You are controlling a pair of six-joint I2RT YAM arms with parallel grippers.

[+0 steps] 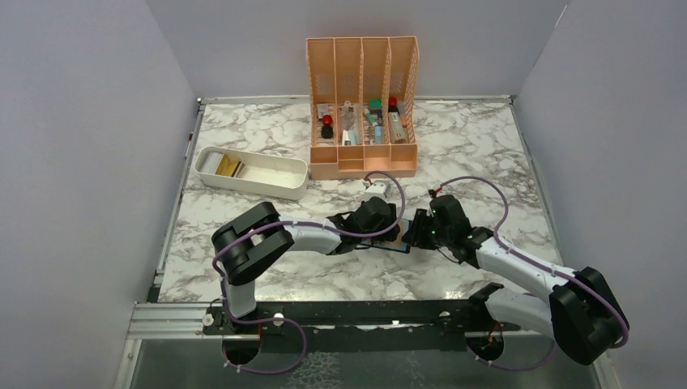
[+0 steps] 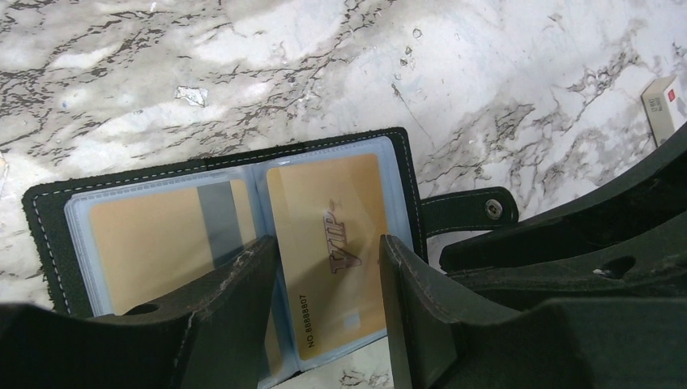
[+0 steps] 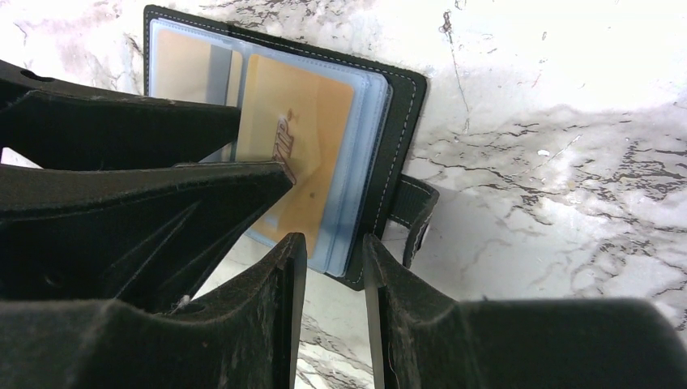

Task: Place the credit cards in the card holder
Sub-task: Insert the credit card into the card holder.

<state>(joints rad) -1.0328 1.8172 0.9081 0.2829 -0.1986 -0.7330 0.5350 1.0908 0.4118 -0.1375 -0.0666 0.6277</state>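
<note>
The open card holder point(image 2: 243, 194) lay on the marble table point(image 2: 486, 65), the left gripper point(image 2: 328, 239) half-spread astride a gold VIP card point(image 2: 324, 203), apparently seating it, while the right gripper point(image 3: 332, 239), narrowly parted, seemingly braced the clasp-side edge; neither grip was discernible.

Over the top feed I saw the worktop point(image 1: 454, 154) lit brightly and evenly from above, its marble veins sharp, with only short soft shadows under the arms. On the right wrist feed the marble toward the far edge washed out into white glare. The card holder point(image 2: 49, 235) kept a milky sheen on its clear pockets, though the card print stayed legible. The left claw point(image 2: 328, 241) and right claw point(image 3: 332, 237) loomed near-black, close to the lens, slightly soft, their detail lost.
</note>
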